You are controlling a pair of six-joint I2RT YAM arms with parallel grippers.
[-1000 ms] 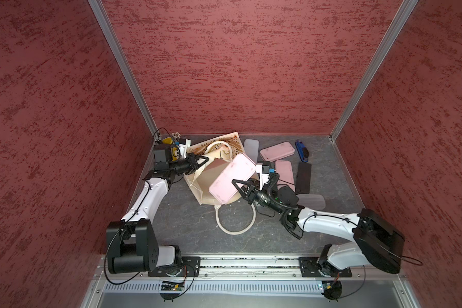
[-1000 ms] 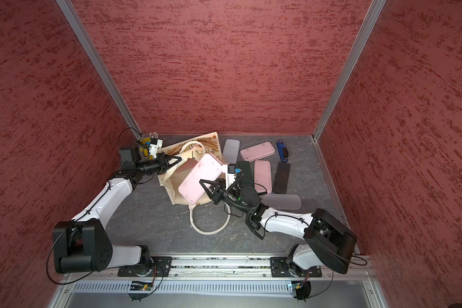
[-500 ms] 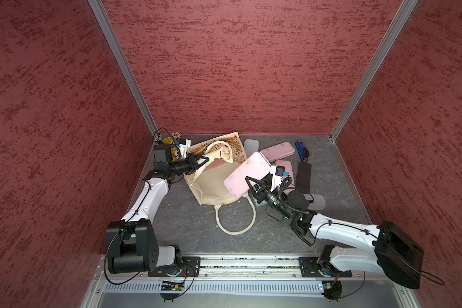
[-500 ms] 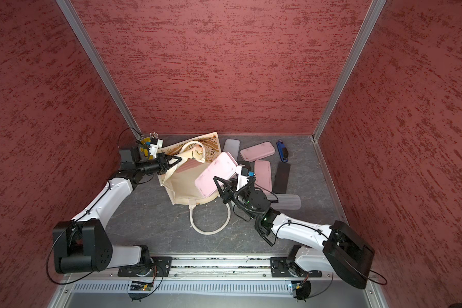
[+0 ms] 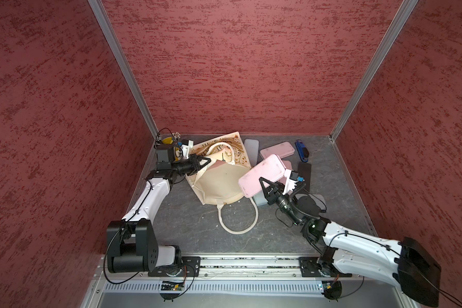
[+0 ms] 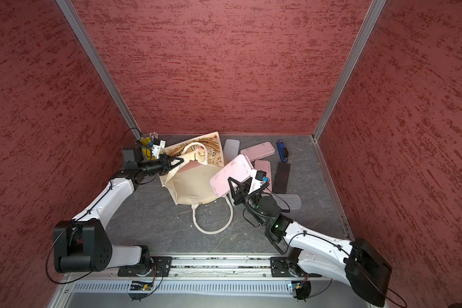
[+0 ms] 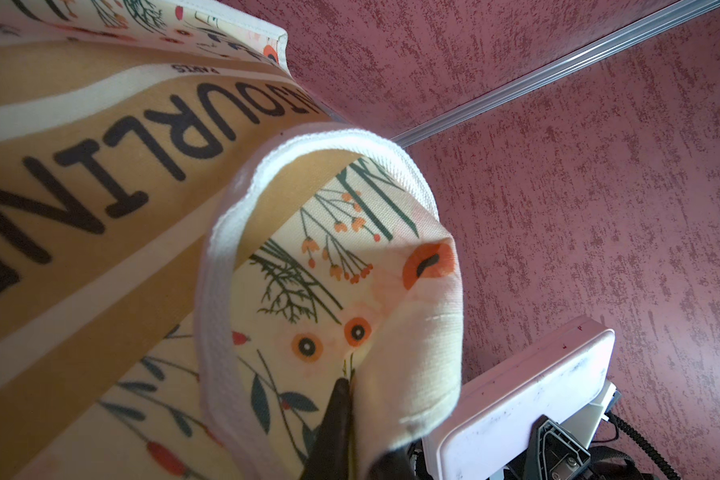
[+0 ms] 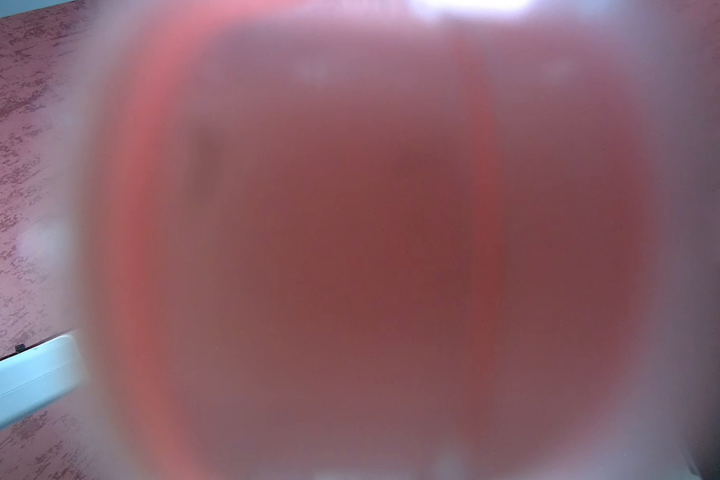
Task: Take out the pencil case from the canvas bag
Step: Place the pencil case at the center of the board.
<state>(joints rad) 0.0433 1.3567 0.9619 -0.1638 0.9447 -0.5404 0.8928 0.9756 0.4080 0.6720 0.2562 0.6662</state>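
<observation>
Above grey tabletop (image 5: 187, 213), right gripper (image 5: 262, 184) clamps the pink pencil case (image 5: 262, 173), seemingly out of the canvas bag (image 5: 219, 186); left gripper (image 5: 208, 160) pinches its rim; set-down remains.

The bag (image 5: 219, 186) is made of woven canvas, matt, with a printed face; the weave can be made out in the left wrist view. The handle (image 7: 215, 291) is formed of thick white cord, coarsely textured. The case (image 5: 259, 168) is moulded in smooth pink plastic, satin, scuffed with dark marks. The walls (image 5: 238, 66) are coated rough and matt. The posts (image 5: 123, 66) are of brushed metal. The floor (image 5: 272, 245) is matt grey, stone-veined.
</observation>
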